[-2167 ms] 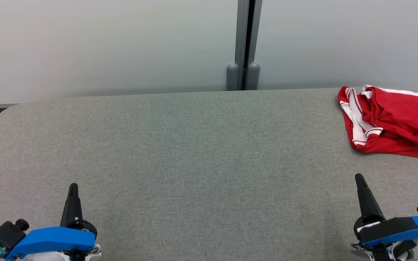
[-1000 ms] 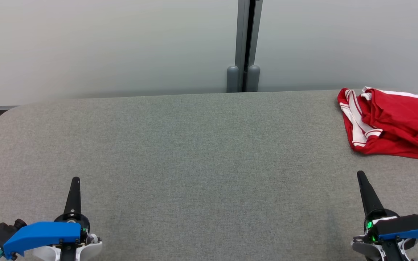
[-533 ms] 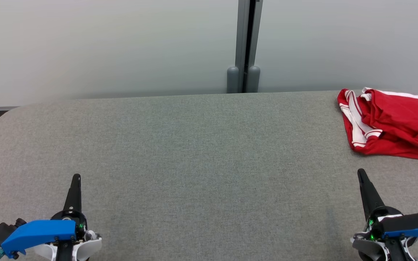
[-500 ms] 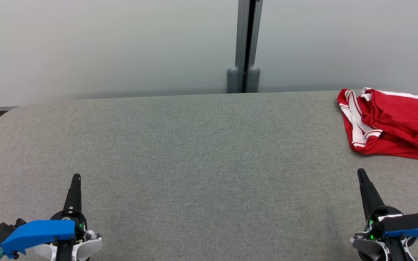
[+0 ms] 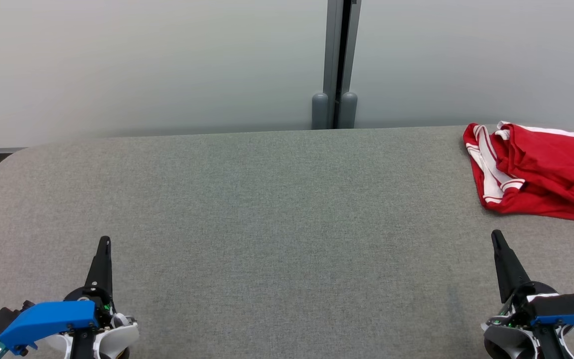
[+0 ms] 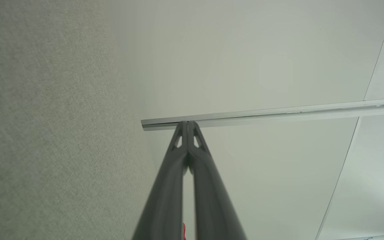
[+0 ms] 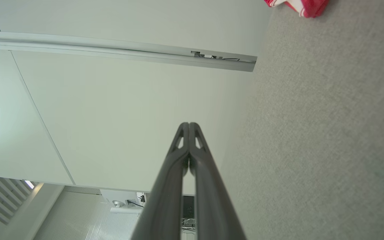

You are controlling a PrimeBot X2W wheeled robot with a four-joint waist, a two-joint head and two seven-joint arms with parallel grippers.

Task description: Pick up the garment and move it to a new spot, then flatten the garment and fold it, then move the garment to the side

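The red garment (image 5: 536, 169) with white trim lies bunched at the far right of the grey cloth-covered table (image 5: 287, 209), close to the back edge and running past the right side of the head view. The left gripper (image 5: 103, 243) sits low at the near left, its jaws pressed together and holding nothing. The right gripper (image 5: 495, 234) sits at the near right, likewise closed and empty, near the garment but apart from it. Behind the table stands a pale wall (image 5: 142, 65) with a grey post (image 5: 337, 60). Low in the left wrist view a tiny red sliver shows between the jaws, probably the same garment, though it is too small to be sure.
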